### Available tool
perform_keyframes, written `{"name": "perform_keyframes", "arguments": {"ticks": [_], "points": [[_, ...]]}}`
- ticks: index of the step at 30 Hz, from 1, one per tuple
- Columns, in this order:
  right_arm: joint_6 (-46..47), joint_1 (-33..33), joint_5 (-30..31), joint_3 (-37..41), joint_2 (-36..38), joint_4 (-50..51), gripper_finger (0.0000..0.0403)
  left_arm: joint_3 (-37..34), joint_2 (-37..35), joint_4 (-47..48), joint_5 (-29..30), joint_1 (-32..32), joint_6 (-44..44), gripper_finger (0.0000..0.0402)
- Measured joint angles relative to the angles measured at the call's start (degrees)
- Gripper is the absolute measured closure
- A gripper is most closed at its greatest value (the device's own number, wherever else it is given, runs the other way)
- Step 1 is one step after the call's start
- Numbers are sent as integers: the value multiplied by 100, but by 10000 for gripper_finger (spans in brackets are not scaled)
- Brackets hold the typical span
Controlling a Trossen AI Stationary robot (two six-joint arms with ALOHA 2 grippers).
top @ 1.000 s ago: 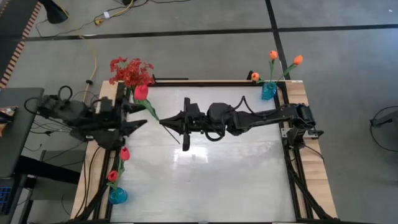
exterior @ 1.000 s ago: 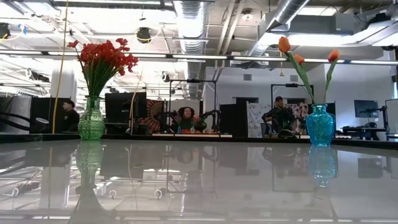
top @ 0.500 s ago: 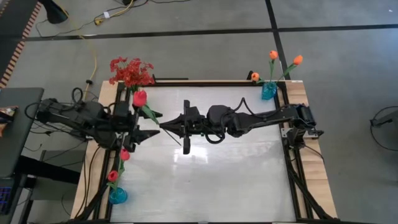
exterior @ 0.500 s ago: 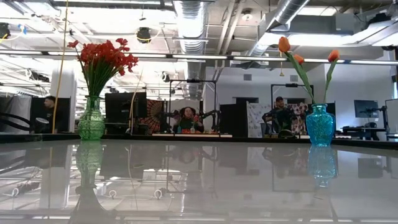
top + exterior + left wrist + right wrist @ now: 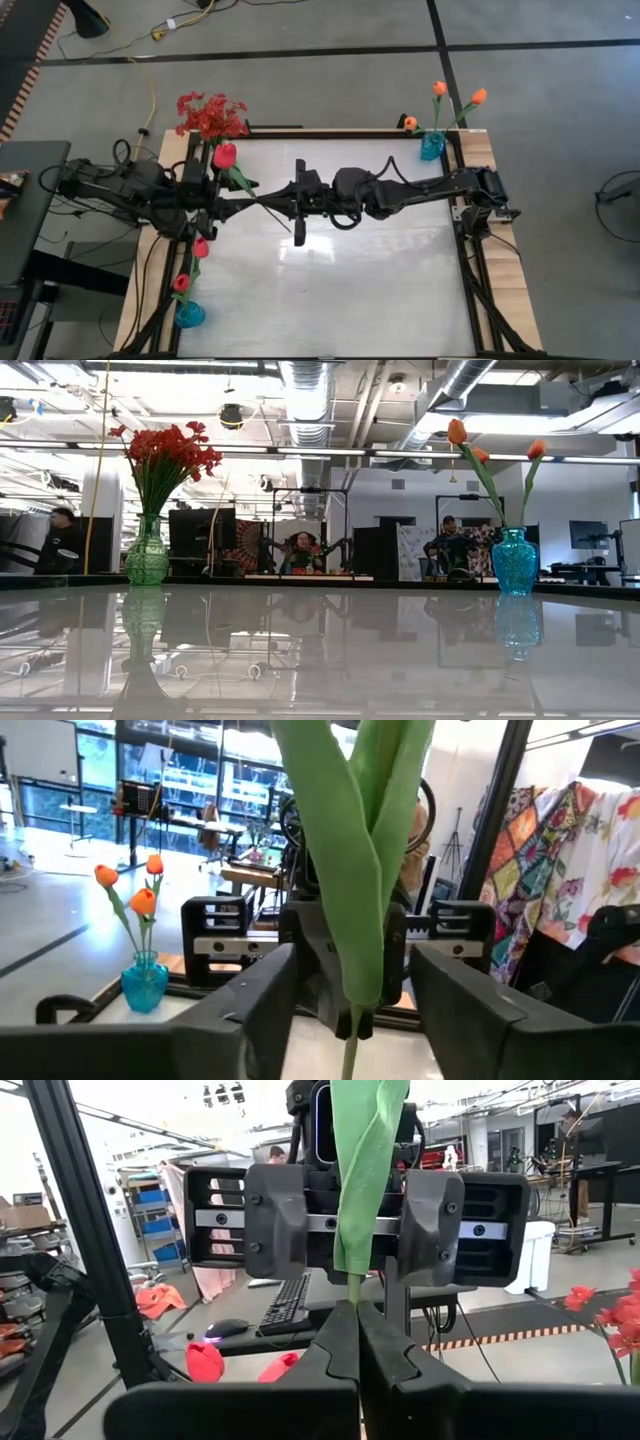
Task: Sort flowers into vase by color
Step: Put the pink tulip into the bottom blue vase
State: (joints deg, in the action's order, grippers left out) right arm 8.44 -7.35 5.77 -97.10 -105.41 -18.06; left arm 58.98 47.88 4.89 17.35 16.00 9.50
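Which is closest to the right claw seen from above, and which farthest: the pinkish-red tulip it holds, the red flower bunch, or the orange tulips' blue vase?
From the right gripper, high view:
1. Pinkish-red tulip: its stem is in the gripper, bloom toward the left arm.
2. Red flower bunch: far left corner.
3. Blue vase with orange tulips: far right corner, farthest.

Robotics lab or open workshop hall. Exposed silver ductwork (image 5: 305,400) and pipes run across the top of the low view, over an unfinished ceiling. Seated people at monitors (image 5: 195,530) fill the middle distance. Grey concrete floor (image 5: 300,80) with loose cables (image 5: 150,40) at upper left of the high view. Glossy tabletop (image 5: 320,650) sits in a metal frame (image 5: 470,260). Keyboard (image 5: 285,1302) and mouse on a desk, centre of the right wrist view.
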Motion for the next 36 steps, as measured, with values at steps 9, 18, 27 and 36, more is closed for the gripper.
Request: {"name": "perform_keyframes", "arguments": {"ticks": [9,18,27,36], "points": [[10,40,-134,0,0,-2,359,0,2,2,45,-134,28,317],[3,38,-228,2,0,-31,306,0,-35,15,37,-165,-5,395],[8,39,-475,2,38,281,195,482,-384,1031,-114,-167,-149,387],[439,33,-471,4,45,928,159,1279,-861,2442,-2193,-165,7,388]]}}
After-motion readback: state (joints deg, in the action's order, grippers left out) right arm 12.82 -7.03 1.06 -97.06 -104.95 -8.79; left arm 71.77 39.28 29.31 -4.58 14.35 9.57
